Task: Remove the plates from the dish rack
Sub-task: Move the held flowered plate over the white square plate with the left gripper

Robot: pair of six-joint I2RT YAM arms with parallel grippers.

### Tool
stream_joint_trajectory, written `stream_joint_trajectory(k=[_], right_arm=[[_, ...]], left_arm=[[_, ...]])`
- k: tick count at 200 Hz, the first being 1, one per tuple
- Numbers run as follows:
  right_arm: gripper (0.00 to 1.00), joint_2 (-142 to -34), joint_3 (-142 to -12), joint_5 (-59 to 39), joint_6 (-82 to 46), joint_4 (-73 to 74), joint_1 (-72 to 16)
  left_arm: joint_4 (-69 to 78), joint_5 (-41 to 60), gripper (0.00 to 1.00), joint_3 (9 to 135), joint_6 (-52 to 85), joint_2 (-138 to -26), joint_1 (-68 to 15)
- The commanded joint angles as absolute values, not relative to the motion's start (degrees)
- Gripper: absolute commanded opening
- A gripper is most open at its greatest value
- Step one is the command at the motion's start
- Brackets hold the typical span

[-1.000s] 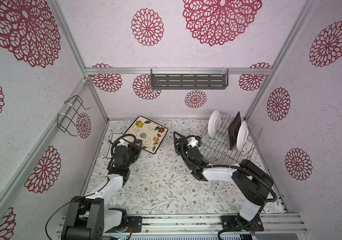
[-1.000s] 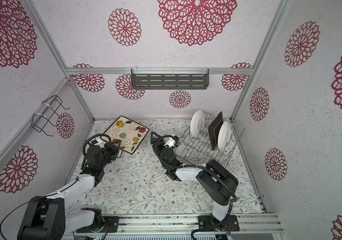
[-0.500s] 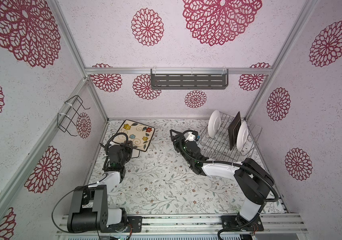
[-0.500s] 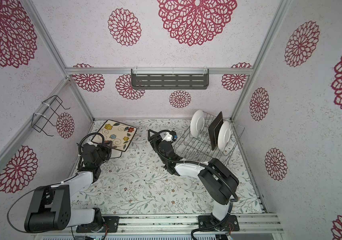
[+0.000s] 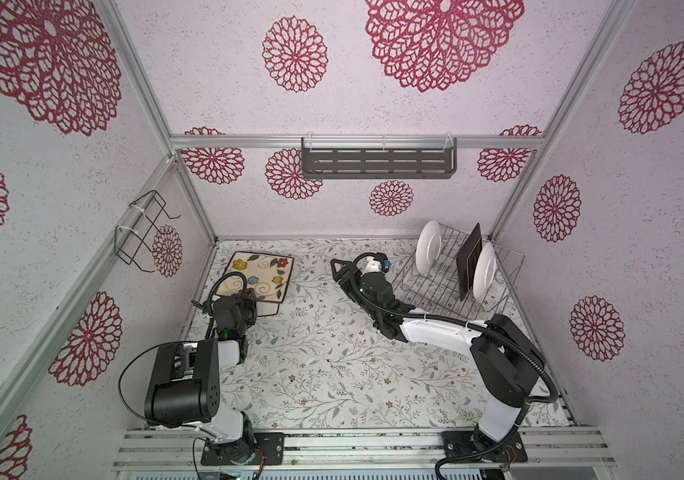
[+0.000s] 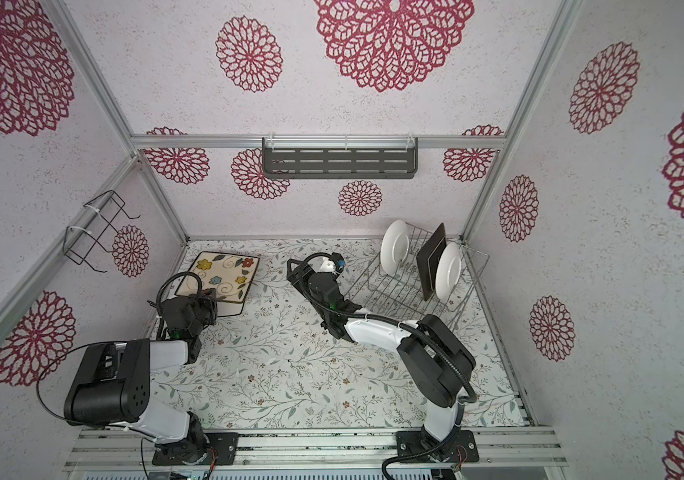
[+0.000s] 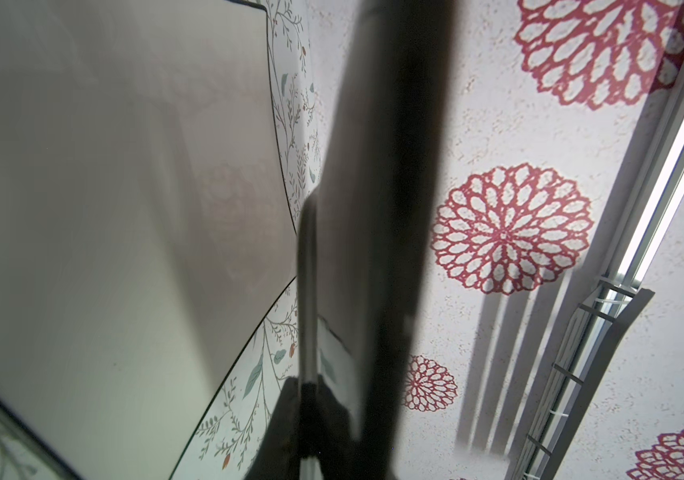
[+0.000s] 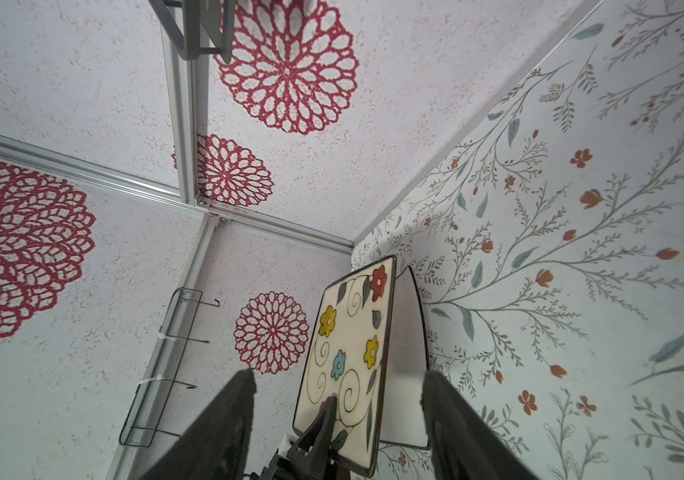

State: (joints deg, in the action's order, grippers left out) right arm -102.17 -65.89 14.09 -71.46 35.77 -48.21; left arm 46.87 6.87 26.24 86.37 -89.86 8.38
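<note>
1. Nothing written can be read on any plate. The round plates' faces are too small in both top views to tell marks.
2. The flowered square plate [image 5: 255,276] is at the back left of the table [image 5: 332,353], cream face up. It reaches from the left gripper [image 5: 244,296] toward the back wall.
3. The left gripper's jaws are pressed onto the plate's near edge, with one finger [image 8: 323,415] lying on the flowered face. The gripped edge is raised and the far edge is low.
4. A white square plate [image 5: 268,309] lies flat on the table right under the flowered one. Whether their far edges touch cannot be told.
5. The right gripper [image 5: 338,268] hangs above the table between the two square plates and the dish rack [image 5: 431,286]. It points at the flowered plate, jaws spread and holding nothing.
6. Three plates stand on edge in the rack at the back right:
   - a round white plate [image 5: 427,251] at the end nearer the arm;
   - a dark-backed square plate [image 5: 470,259] further along;
   - a second round white plate [image 5: 483,272] just beside it.
</note>
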Motion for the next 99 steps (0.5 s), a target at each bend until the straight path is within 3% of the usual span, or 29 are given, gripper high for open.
stream_joint_trajectory(k=[1, 99], right_arm=[[0.67, -102.4, -67.8, 13.0, -69.7, 35.5, -47.6], [0.67, -103.7, -68.5, 11.9, -70.1, 35.0, -47.4]], left_arm=[[62.7, 7.6, 0.00, 27.8, 88.1, -89.4, 9.4], [53.2, 5.1, 0.00, 27.7, 86.6, -86.1, 11.7]])
